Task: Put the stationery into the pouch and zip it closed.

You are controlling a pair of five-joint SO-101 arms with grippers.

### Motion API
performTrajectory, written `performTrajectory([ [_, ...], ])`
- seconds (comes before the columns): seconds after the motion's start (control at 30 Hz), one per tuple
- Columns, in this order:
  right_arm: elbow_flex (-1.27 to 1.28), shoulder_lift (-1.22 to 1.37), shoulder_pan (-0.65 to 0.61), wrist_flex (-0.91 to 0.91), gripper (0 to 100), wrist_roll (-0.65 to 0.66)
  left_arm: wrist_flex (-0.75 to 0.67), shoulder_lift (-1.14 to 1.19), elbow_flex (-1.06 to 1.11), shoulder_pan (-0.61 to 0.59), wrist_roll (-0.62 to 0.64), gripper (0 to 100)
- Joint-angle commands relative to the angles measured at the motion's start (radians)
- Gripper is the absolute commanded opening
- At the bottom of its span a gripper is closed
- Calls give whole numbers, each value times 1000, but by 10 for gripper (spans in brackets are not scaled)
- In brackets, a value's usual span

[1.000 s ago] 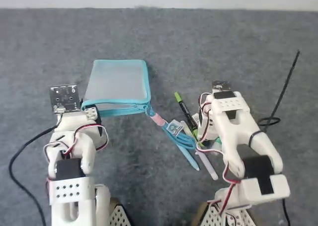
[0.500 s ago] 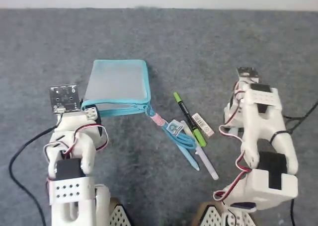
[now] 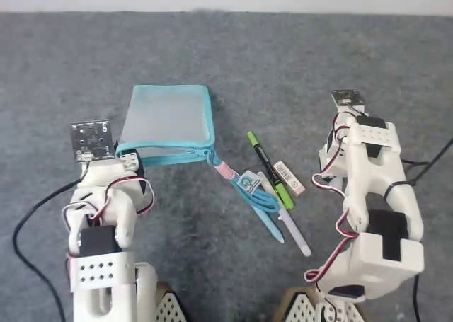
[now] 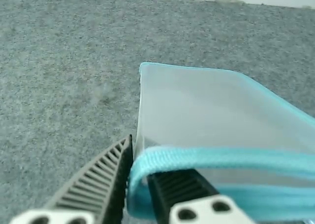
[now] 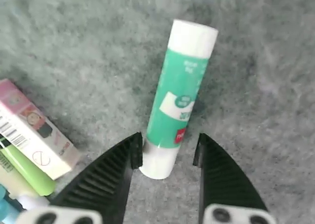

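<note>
Where the pouch [image 3: 166, 120] lies, grey carpet [image 3: 297, 60] spreads.

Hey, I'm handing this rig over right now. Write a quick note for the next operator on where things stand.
Left gripper: shut on the pouch at its blue zipper edge; the mouth is unzipped.
Right gripper: open, one finger on either side of the glue stick, which lies flat and is not gripped yet.
Between the arms: green pen, eraser box, blue pen, white pen.
Done: pouch held; nothing visibly inside it.
Left: load every item, then zip the pouch closed.
</note>
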Motion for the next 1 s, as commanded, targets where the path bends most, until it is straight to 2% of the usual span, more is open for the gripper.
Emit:
performTrajectory([
  [0.0, -11, -13, -2, -8, 169, -11, -25, -6, -58, -5, 12, 11],
  [0.1, 11, -13, -4, -7, 146, -9, -25, -6, -58, -5, 12, 11],
  [0.23, 40, -13, -4, -7, 9, 31, -25, -6, -56, -5, 12, 11],
  [0.4, 43, -28, 13, 4, 9, 48, -25, 0, -51, 29, 12, 11],
  [0.6, 49, -222, 15, 76, 8, 98, -74, 0, 13, 166, -41, 11],
  [0.77, 44, -489, -77, 237, 8, 183, -83, 0, 33, 235, -48, 11],
  [0.97, 43, -777, -297, 423, 8, 199, -87, 0, 35, 244, -44, 11],
])
